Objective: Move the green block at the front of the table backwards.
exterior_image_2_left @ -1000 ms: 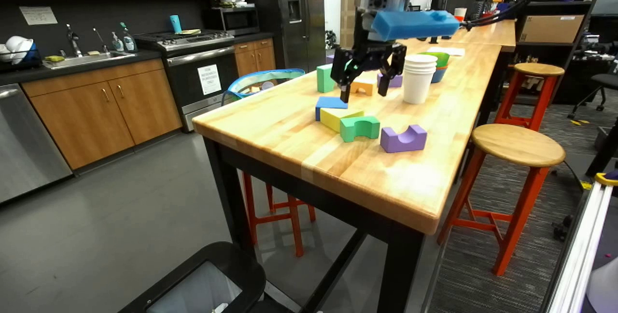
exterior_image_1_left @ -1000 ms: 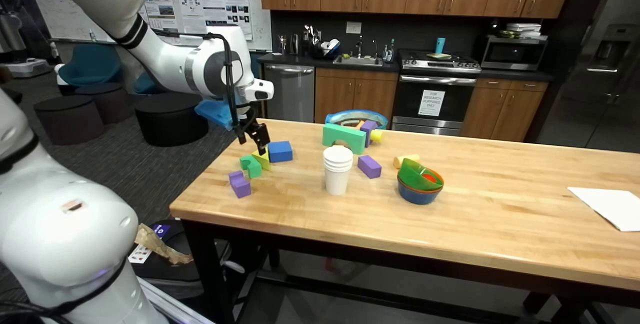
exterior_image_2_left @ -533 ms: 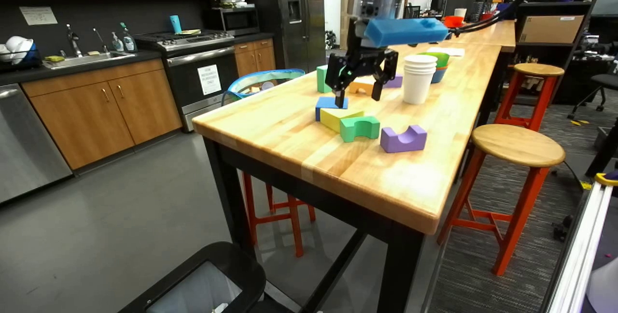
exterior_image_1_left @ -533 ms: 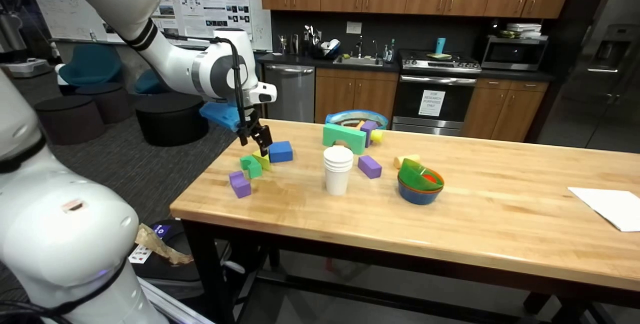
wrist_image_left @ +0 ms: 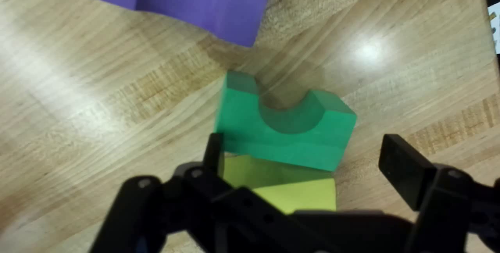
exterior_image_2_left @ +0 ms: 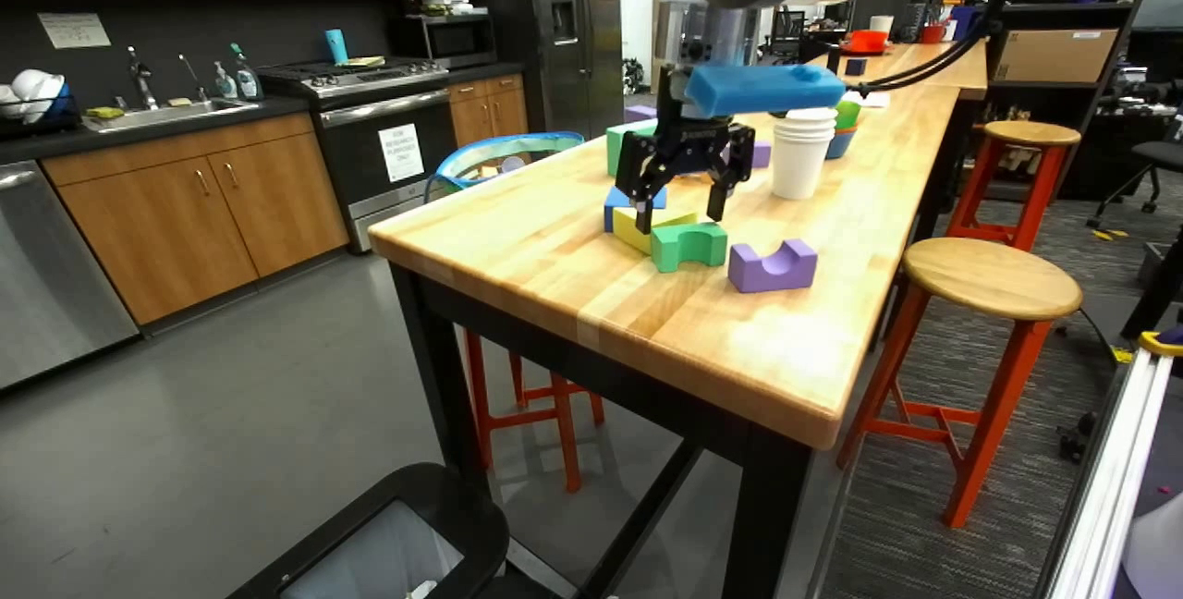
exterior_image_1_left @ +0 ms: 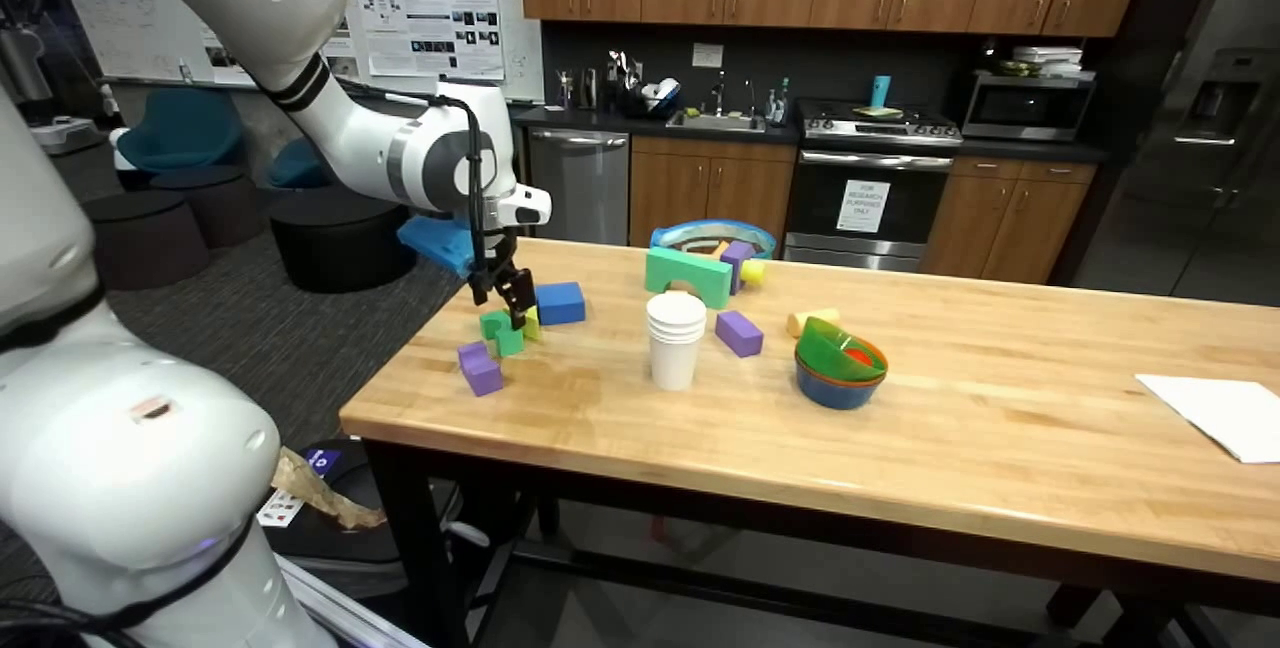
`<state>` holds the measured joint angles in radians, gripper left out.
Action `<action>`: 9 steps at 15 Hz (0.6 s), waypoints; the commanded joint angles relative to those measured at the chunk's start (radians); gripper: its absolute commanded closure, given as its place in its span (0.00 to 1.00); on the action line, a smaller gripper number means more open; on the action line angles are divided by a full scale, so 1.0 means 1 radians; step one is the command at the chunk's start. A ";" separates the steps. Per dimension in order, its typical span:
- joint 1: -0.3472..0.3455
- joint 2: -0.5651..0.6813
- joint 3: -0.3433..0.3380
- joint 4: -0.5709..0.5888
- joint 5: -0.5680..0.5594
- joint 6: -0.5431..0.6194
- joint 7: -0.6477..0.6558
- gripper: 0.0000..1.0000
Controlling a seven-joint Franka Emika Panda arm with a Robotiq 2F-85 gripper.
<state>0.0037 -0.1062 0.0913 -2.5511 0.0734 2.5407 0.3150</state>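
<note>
The green block [exterior_image_1_left: 509, 341], with a half-round notch, lies near one end of the light-brown table [exterior_image_1_left: 950, 438]. It also shows in an exterior view [exterior_image_2_left: 689, 257] and, mid-frame, in the wrist view [wrist_image_left: 289, 147]. A lime-yellow wedge [wrist_image_left: 300, 194] lies right beside it; it also shows in an exterior view [exterior_image_2_left: 636, 231]. My gripper [wrist_image_left: 306, 155] is open and empty above these two blocks. In the wrist view its left finger overlaps the green block's corner, and its right finger is apart, over wood. Whether the left finger touches cannot be told. The gripper also shows in an exterior view [exterior_image_2_left: 680, 218].
A purple notched block [exterior_image_2_left: 773, 268] lies near the green block. A blue block [exterior_image_1_left: 561, 303] is beyond the wedge. Stacked white cups [exterior_image_1_left: 675, 343], a purple block [exterior_image_1_left: 739, 334], a green arch [exterior_image_1_left: 688, 273] and a blue bowl [exterior_image_1_left: 838, 391] stand farther along. The table edge [wrist_image_left: 490, 46] is near.
My gripper has come down, now lower over the wedge and the green block. Its fingers have stayed open. The blocks have not visibly moved.
</note>
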 commanded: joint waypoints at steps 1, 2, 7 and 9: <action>0.015 0.004 -0.006 -0.003 0.013 -0.001 0.023 0.00; 0.014 0.006 -0.006 -0.003 0.004 0.000 0.031 0.00; 0.001 -0.018 0.000 -0.009 -0.099 -0.029 0.113 0.00; 0.002 -0.014 -0.001 -0.012 -0.126 -0.035 0.135 0.00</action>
<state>0.0059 -0.0991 0.0911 -2.5526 -0.0102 2.5324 0.4034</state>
